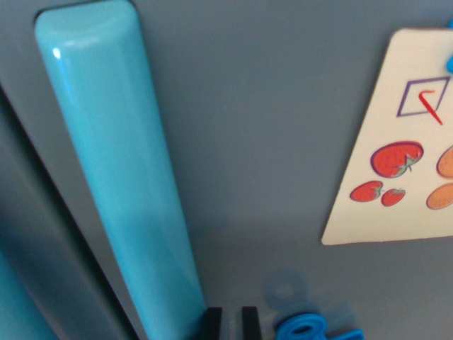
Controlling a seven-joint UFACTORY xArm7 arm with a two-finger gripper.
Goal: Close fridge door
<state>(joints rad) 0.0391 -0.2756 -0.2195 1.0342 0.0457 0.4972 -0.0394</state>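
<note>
Grey, smooth and matte, the fridge door (283,142) fills nearly the whole wrist view as a flat panel with faint shadowing toward its lower part. A dark seam runs diagonally down the wrist view's left, separating this panel from a second grey surface (35,241) beyond it.

Turquoise and glossy, the door handle (120,177) is a long, rounded bar with a domed top end carrying a small bright highlight. It stands on the door and slants from upper left toward bottom centre.

On the wrist view's right, a cream card (403,142) lies flat against the door, cut off by the frame edge. It is printed with red strawberries, orange fruit shapes partly out of view, and a purple-outlined square holding a red mark.

At the bottom edge, a blue plastic piece (304,328) with a ringed shape sits against the door, its outline blurred; its nature cannot be determined.

The gripper (226,322) shows only as two black, square-ended fingertips (211,322) at the bottom edge, just beside the foot of the handle. A narrow gap separates them and nothing lies between them.
</note>
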